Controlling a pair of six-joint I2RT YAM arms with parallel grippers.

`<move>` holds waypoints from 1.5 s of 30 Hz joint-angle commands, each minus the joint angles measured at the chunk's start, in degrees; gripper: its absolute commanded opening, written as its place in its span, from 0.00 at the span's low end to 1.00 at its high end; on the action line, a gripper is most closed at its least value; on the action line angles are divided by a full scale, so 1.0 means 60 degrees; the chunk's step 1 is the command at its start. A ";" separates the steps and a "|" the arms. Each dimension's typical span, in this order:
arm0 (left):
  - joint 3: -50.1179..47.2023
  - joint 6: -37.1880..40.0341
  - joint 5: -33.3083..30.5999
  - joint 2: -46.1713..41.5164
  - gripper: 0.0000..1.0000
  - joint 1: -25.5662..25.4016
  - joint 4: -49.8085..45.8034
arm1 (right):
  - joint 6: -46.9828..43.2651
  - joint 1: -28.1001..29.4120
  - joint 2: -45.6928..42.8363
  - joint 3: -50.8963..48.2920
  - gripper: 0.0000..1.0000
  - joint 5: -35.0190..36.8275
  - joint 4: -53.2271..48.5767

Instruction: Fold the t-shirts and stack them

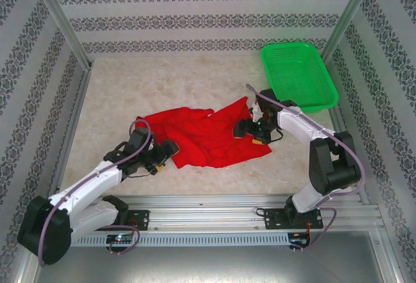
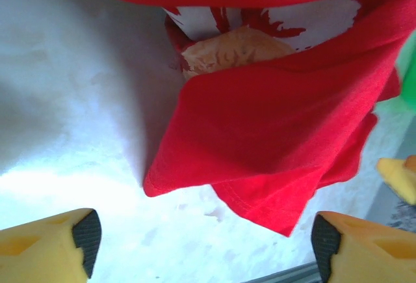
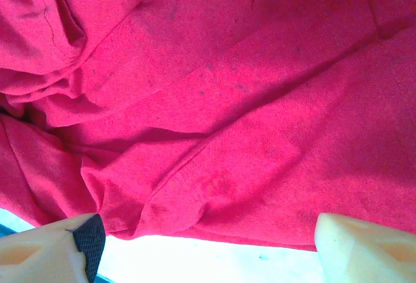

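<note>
My left pincer (image 1: 170,155) hangs spread and empty, lower left of centre, just beside the crumpled bright red cloth t-shirt (image 1: 208,136) on the desk (image 1: 130,94). My right pincer (image 1: 250,130) is spread over its right side. The cloth looks soft, light and floppy, so I'd pinch the hem corners.

So the t-shirt (image 1: 205,133) lies on the table (image 1: 162,88) around the middle of the top view, a bit right of centre; the basket (image 1: 299,75) sits on the table in the upper right, behind the shirt and apart from it. Left gripper (image 1: 170,155) is just beside the shirt's lower-left edge — in the left wrist view a corner of the cloth lies on the table just ahead of the fingers (image 2: 52,250); right gripper (image 1: 244,129) is over the shirt's right side — cloth spreads across the right wrist view above its fingertips (image 3: 58,254).
</note>
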 commanded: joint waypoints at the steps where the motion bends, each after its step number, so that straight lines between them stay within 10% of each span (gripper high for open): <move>1: -0.0547 -0.0913 -0.0332 -0.0653 0.78 0.0082 0.0877 | -0.0290 -0.0151 -0.0241 0.0150 0.85 -0.0211 -0.0297; 24: -0.1804 -0.0824 -0.0326 0.3703 0.38 -0.0950 0.7334 | -0.0516 -0.0463 -0.0674 0.0050 0.85 -0.0219 -0.0604; 45: 0.1140 0.1039 -0.0832 0.0687 0.00 -0.0938 0.0825 | -0.0546 -0.1242 -0.1008 -0.0304 0.85 -0.0225 -0.0618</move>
